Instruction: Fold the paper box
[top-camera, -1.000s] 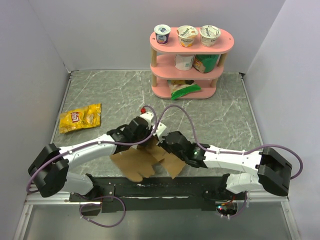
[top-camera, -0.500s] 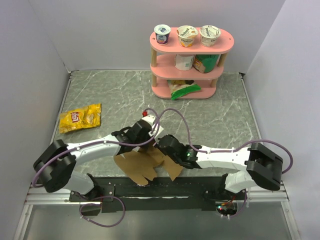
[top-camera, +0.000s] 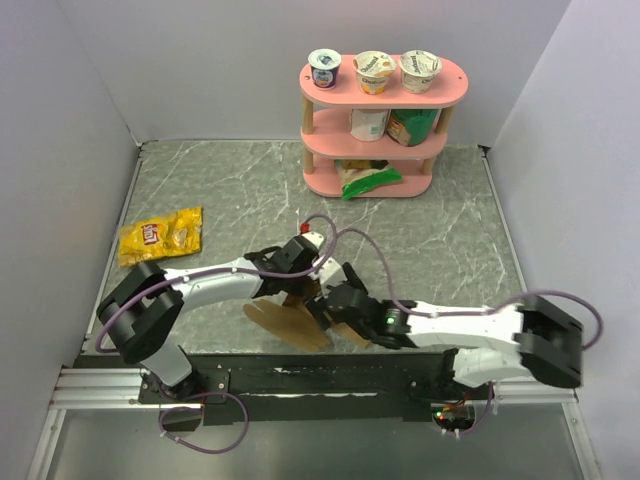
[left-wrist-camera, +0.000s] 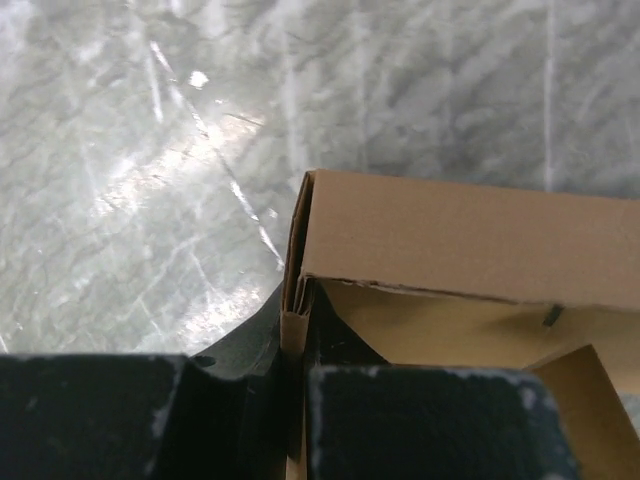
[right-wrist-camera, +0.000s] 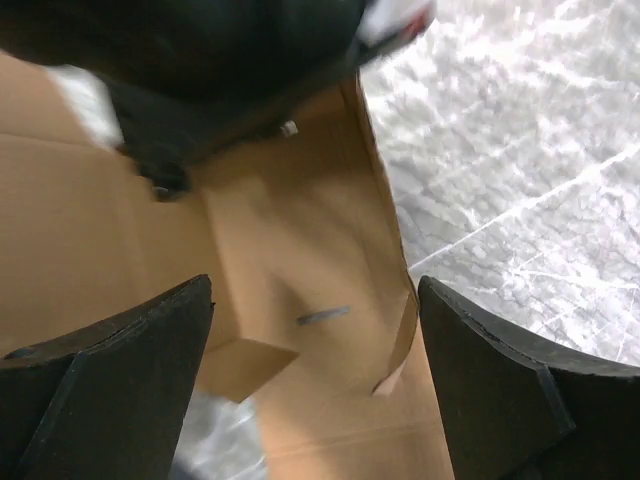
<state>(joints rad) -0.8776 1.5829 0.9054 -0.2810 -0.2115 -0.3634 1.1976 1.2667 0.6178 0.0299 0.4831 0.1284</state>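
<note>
At lower centre of the top view, the paper box (top-camera: 285, 322), plain matte brown cardboard partly folded, lies on the grey veined tabletop (top-camera: 200, 190); my left gripper (left-wrist-camera: 297, 345) clamps its doubled wall edge, and my right gripper (right-wrist-camera: 315, 335) stands spread wide over its flat panel.

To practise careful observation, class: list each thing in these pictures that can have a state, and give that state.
Brown cardboard paper box: partly folded, one wall raised.
Left fingers: shut on that wall's edge.
Right fingers: open above the cardboard.
Yellow snack bag: lying flat.
Three foil-lidded cups on pink shelf: upright, sealed.
</note>
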